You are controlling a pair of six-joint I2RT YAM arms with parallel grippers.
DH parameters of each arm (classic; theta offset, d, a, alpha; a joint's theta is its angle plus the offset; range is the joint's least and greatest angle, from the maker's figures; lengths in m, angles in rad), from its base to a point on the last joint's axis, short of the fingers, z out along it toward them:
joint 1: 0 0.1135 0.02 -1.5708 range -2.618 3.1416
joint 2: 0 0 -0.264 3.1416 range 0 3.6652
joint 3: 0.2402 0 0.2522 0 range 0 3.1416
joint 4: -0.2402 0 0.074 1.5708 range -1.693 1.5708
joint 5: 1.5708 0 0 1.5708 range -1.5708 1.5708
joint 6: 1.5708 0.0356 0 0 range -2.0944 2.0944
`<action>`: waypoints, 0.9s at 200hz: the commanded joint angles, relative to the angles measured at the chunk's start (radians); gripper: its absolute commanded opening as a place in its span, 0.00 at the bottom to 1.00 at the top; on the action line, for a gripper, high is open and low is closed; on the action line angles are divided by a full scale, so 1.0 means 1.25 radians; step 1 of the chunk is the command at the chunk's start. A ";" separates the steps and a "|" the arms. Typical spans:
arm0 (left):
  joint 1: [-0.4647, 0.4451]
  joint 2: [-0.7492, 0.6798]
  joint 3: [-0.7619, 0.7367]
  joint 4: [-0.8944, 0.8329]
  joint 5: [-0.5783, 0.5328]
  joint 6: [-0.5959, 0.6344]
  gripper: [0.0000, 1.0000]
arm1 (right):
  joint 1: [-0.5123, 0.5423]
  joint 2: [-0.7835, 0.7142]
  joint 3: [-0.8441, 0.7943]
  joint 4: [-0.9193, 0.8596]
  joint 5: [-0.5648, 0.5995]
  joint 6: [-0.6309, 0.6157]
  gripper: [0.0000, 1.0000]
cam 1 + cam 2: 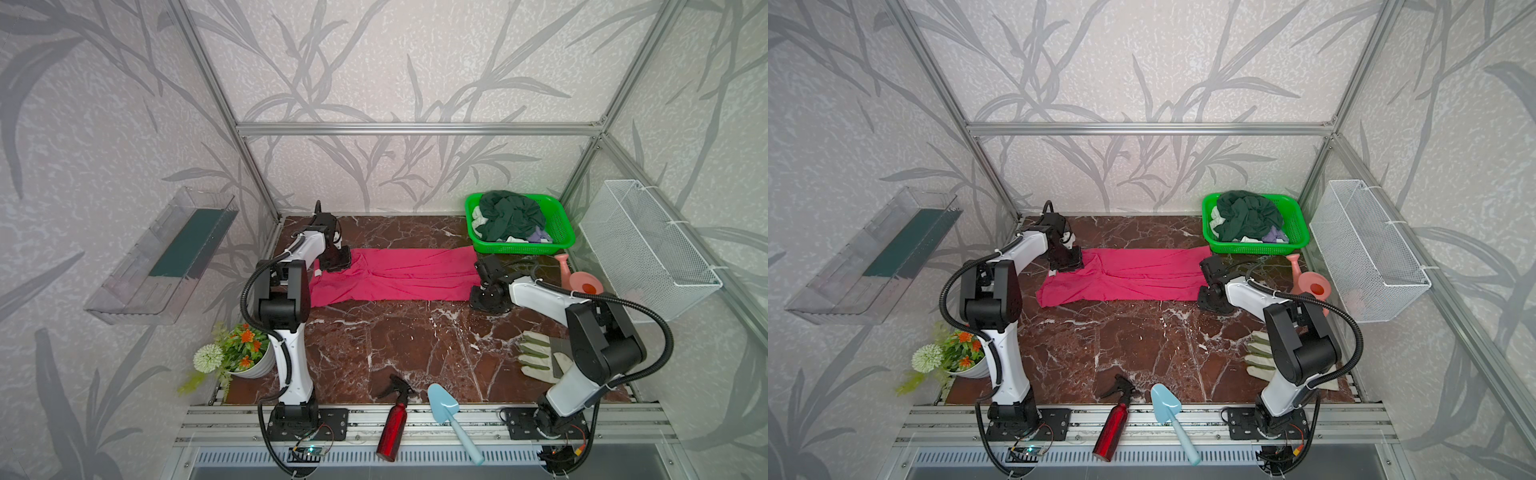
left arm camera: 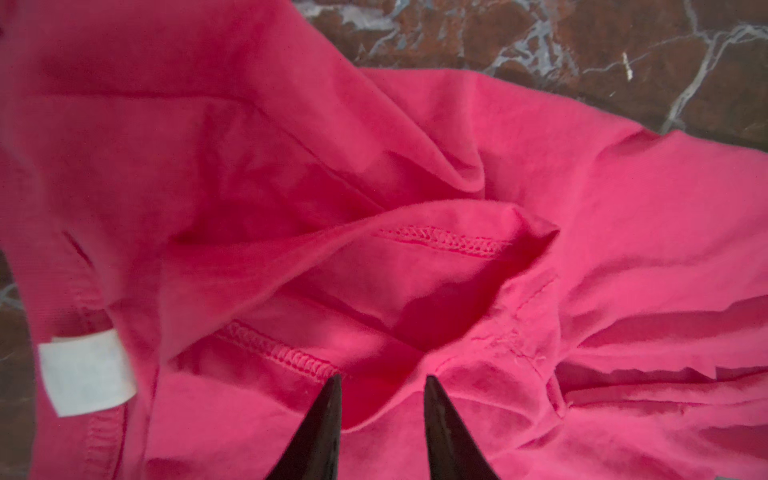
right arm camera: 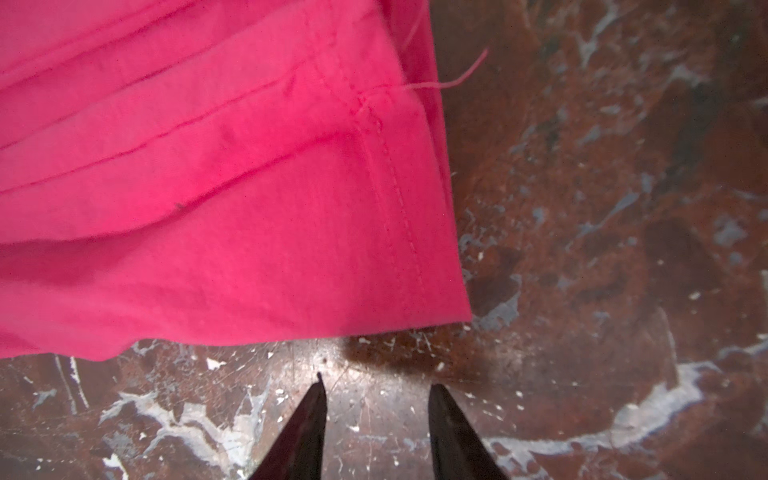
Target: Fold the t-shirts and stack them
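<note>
The right arm [image 1: 598,345] hides part of the glove [image 1: 538,357]; the green t-shirt [image 1: 511,216] covers paler t-shirts [image 1: 538,238] in the basket [image 1: 519,249].

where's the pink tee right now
In both top views the pink tee lies stretched across the back of the marble table, between the left gripper and right gripper, its right end by the green basket.

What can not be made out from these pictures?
- Green basket: the dark green t-shirt hides most of its contents in both top views; count unclear.
- White label: any print blurred in the left wrist view.
- Work glove: partly behind the right arm in both top views.
</note>
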 commanded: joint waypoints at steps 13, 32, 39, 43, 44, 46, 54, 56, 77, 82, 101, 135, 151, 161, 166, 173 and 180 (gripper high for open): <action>-0.005 0.029 -0.007 -0.008 0.012 0.027 0.34 | 0.003 0.008 0.012 -0.008 -0.003 -0.008 0.42; -0.007 0.032 -0.009 -0.009 0.013 0.028 0.33 | 0.003 0.006 0.012 -0.009 -0.001 -0.008 0.43; -0.008 0.032 -0.007 -0.010 0.009 0.028 0.32 | 0.003 0.005 0.012 -0.009 0.000 -0.009 0.43; -0.007 0.032 -0.007 -0.011 0.007 0.028 0.31 | 0.003 0.005 0.012 -0.008 0.000 -0.009 0.42; -0.007 0.032 -0.007 -0.011 0.007 0.028 0.30 | 0.003 0.005 0.012 -0.008 0.000 -0.009 0.42; -0.008 0.032 -0.007 -0.012 0.007 0.027 0.30 | 0.003 0.005 0.012 -0.009 0.000 -0.009 0.43; -0.007 0.031 -0.007 -0.013 0.008 0.027 0.27 | 0.003 0.004 0.013 -0.009 -0.001 -0.009 0.43; -0.008 0.031 -0.007 -0.013 0.007 0.027 0.26 | 0.003 0.005 0.013 -0.009 -0.001 -0.008 0.42; -0.010 0.027 -0.008 -0.013 0.003 0.023 0.14 | 0.003 0.006 0.014 -0.008 -0.003 -0.009 0.43; -0.010 0.026 -0.007 -0.013 0.001 0.022 0.10 | 0.003 0.007 0.015 -0.008 -0.003 -0.009 0.42; -0.015 0.017 -0.004 -0.014 -0.012 0.019 0.01 | 0.003 0.007 0.014 -0.008 -0.004 -0.008 0.43; -0.034 0.008 0.032 -0.033 -0.036 0.030 0.00 | 0.003 0.007 0.008 -0.007 -0.003 -0.008 0.42; -0.044 0.007 0.058 -0.041 -0.073 0.035 0.00 | 0.003 0.007 0.008 -0.005 -0.003 -0.007 0.42; -0.050 0.013 0.077 -0.051 -0.099 0.043 0.00 | 0.002 0.006 0.006 -0.006 -0.004 -0.005 0.42; -0.054 0.017 0.090 -0.057 -0.112 0.047 0.00 | 0.003 0.006 0.005 -0.004 -0.005 -0.005 0.43; -0.058 0.027 0.111 -0.069 -0.127 0.056 0.00 | 0.003 0.005 0.004 -0.004 -0.005 -0.005 0.43; -0.061 0.039 0.132 -0.080 -0.144 0.067 0.00 | 0.003 0.005 0.003 -0.004 -0.004 -0.005 0.43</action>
